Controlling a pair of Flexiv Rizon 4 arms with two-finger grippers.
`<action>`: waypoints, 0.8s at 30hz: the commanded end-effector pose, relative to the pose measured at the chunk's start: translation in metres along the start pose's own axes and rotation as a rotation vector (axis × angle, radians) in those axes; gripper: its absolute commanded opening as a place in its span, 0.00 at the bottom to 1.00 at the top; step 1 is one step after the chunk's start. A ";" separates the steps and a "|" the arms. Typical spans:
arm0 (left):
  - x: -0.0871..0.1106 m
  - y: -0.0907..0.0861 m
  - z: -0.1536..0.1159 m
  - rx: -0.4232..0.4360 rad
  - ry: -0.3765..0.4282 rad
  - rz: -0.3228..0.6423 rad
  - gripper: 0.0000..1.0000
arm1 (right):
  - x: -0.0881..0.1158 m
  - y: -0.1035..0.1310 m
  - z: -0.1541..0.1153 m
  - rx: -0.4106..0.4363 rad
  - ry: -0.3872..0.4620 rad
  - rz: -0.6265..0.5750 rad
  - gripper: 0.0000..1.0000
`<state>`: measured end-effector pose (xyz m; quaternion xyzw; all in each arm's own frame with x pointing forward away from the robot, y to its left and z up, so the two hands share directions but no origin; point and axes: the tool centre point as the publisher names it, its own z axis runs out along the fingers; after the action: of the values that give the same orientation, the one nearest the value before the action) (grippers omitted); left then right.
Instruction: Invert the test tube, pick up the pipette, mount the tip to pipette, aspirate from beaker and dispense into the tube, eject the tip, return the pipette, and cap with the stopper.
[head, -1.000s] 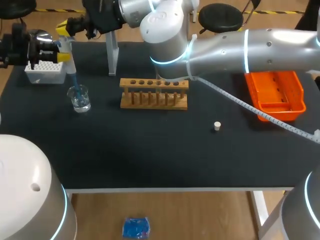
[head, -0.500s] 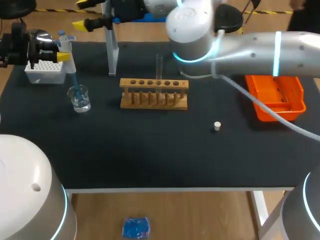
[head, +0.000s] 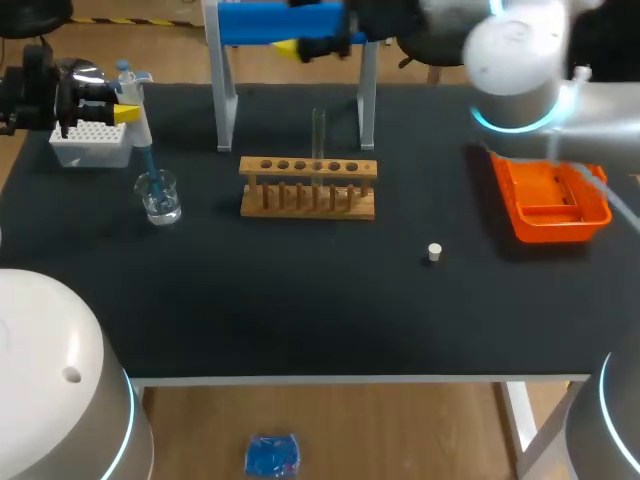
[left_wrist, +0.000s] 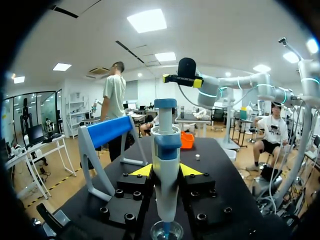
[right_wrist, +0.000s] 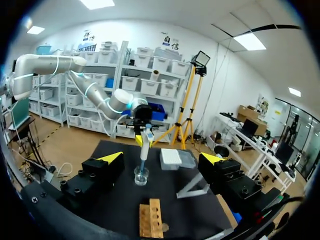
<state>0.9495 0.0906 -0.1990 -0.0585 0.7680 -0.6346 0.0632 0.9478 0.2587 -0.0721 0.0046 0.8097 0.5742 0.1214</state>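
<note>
Holding the white-and-blue plastic pipette (left_wrist: 166, 145) upright, my left gripper (left_wrist: 165, 171) presses both yellow-tipped fingers (left_wrist: 141, 171) against its barrel from either side. The pipette's long axis runs straight down from the hand, and its blue tip (head: 148, 165) dips into the small clear glass beaker (left_wrist: 166, 232) directly beneath the fingers. The thin clear glass test tube (head: 319, 130) stands upright in the wooden rack (head: 308, 187) well off to the hand's right, so I judge the coming transfer is a sideways carry. My right gripper (right_wrist: 161, 159) hangs wide open and empty, high behind that rack.
</note>
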 end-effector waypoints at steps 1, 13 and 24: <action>-0.001 0.000 -0.001 0.000 0.004 -0.001 0.00 | 0.007 -0.023 -0.134 -0.019 -0.014 -0.001 1.00; -0.001 0.000 -0.001 0.000 0.004 -0.001 0.00 | 0.010 -0.093 -0.169 -0.052 0.002 0.031 1.00; -0.001 0.000 -0.001 0.000 0.004 -0.001 0.00 | 0.000 -0.139 -0.141 -0.097 0.033 0.053 1.00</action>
<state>0.9495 0.0906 -0.1990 -0.0585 0.7680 -0.6346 0.0632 0.9264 0.0704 -0.1456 0.0147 0.7901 0.6057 0.0933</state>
